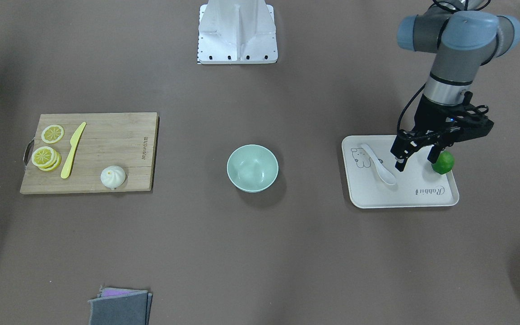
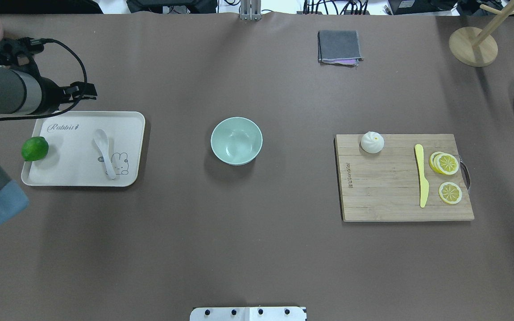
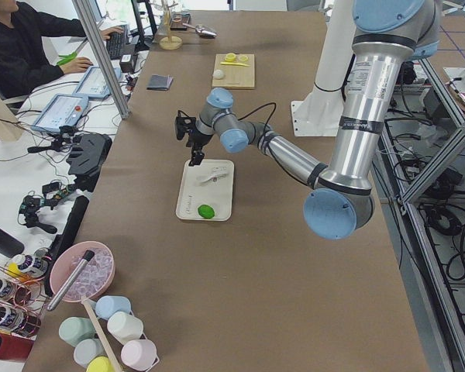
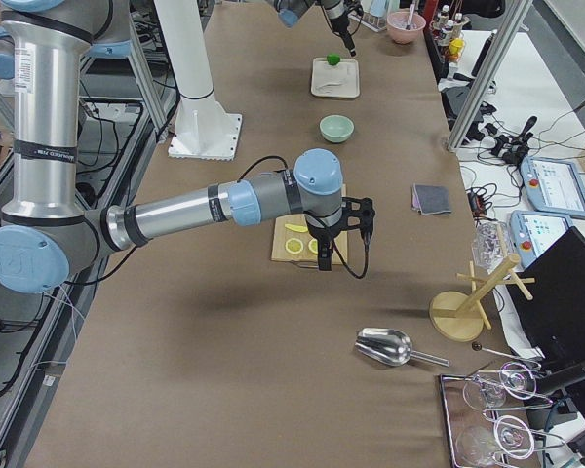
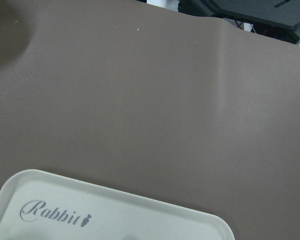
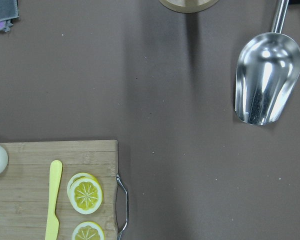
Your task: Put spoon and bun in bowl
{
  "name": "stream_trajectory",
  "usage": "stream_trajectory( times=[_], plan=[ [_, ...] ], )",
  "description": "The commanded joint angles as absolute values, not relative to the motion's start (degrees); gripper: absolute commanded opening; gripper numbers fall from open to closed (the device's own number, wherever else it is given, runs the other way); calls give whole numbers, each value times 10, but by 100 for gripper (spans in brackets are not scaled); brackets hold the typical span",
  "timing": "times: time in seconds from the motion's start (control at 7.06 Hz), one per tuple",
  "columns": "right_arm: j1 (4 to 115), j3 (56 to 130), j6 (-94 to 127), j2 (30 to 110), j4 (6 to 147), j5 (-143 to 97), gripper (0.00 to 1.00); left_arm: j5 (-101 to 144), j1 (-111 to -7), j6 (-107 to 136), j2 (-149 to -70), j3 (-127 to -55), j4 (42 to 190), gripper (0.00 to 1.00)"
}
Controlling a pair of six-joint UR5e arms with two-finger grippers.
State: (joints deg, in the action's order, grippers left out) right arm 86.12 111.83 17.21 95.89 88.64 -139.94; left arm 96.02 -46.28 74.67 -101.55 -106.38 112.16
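While nothing yet lies in the bowl point(image 2: 236, 140), the layout is as follows.

- **Bench** point(image 2: 257, 258): brown, with the robot at its near long edge.
- **Board** point(image 2: 386, 196): wooden, toward the right end of the bench. It carries a knife point(image 2: 421, 176), lemon slices point(image 2: 446, 164) and the bun point(image 2: 372, 142).
- **Tray** point(image 2: 74, 169): beige, toward the left end. It carries the spoon point(image 2: 104, 153) and a lime point(image 2: 35, 148).
- **Bowl:** mid-bench between tray and board, well apart from both.
- **Left gripper** point(image 1: 415, 159): hangs over the tray, raised clear of it, fingers apart and holding nothing. In the front-facing view it shows between spoon and lime.
- **Right gripper** point(image 4: 324, 255): hangs near the board, raised above it. It is seen only from the side, but its fingers are apart.
- **Bun:** on its side on the board's corner nearest the bowl and the far edge. The right arm is the nearer to it.
- **Spoon:** flat on the tray, with its long axis running roughly from near edge to far edge. The scoop points toward the far edge and the handle toward the robot. It lies below the left gripper and to its right, on the bowl's side.

Judged from this, the spoon is the step in hand. It calls for a short shift toward the bench centre, then a descent with the fingers set across the handle.
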Motion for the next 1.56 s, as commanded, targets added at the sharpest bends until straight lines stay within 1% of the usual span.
stream_trajectory(
  times=[0.0,0.14,0.42,1.13,1.28,1.42],
  plan=[
    [851,1118,172,958,886,-1401,100,870,-374,795,-1017,-1065,1094,98],
    [851,1118,172,949,886,-1401,100,843,-348,797,-1026,-1065,1058,98],
    [848,1118,172,948,886,-1400,100,839,-323,800,-1022,-1058,1054,97],
    [841,1118,172,947,886,-1400,100,840,-316,778,-1023,-1006,1074,97],
    [839,1117,172,944,886,-1400,100,840,-316,772,-1025,-999,1075,89],
    [838,1117,172,942,886,-1399,100,840,-316,766,-1023,-999,1076,56]
  ],
)
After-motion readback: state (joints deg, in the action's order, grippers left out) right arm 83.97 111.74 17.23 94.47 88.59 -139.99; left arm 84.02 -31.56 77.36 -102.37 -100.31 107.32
